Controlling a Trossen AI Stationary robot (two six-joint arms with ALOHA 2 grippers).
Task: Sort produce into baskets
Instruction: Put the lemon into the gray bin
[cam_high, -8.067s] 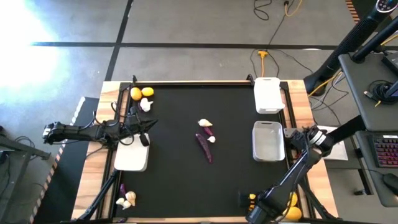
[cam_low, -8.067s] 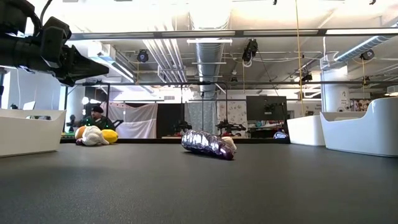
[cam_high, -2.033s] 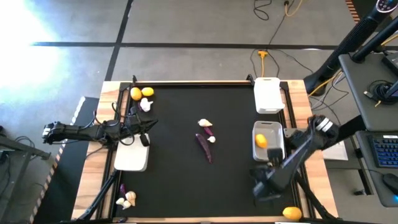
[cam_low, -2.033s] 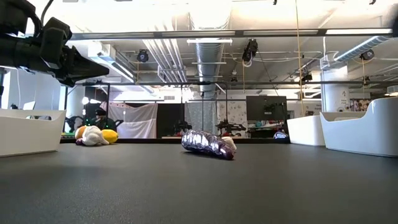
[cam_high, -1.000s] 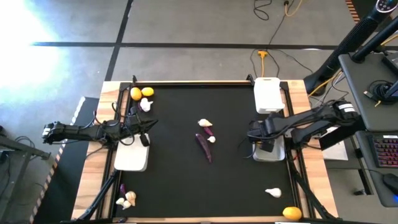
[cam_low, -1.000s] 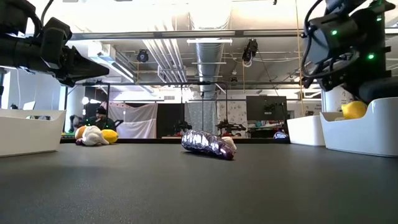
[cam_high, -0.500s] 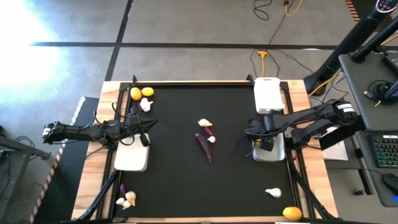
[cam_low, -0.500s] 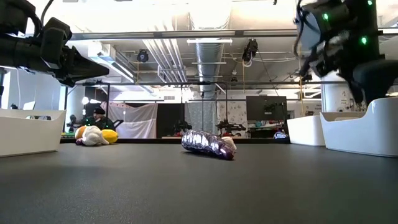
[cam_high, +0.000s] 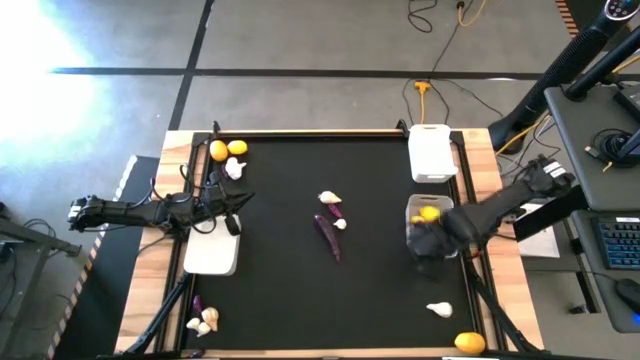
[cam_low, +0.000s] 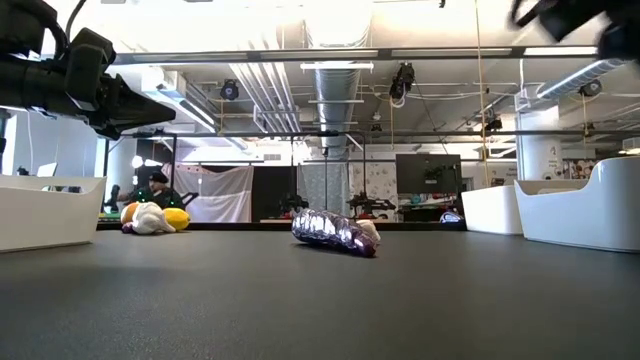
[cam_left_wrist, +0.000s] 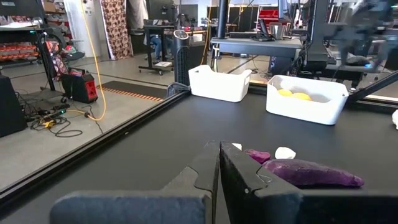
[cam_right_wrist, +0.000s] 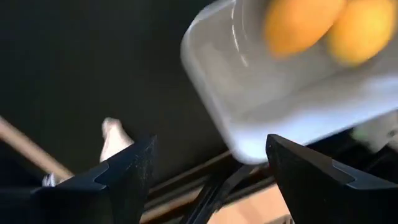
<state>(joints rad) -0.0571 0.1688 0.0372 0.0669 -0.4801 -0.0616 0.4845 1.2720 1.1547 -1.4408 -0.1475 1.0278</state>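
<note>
Black table (cam_high: 280, 290) bears produce (cam_high: 328, 236) and baskets (cam_high: 431, 152).

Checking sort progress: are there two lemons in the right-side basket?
Yes, the right wrist view shows two lemons side by side inside the white basket.

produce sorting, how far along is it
Done: two lemons lie in the right-side basket. In hand: nothing; the right hand is open and empty over that basket's near end, and the left hand is shut, waiting at the left edge. Left: two far-left lemons, a near-right lemon, the garlic bulbs and the purple pieces.
</note>
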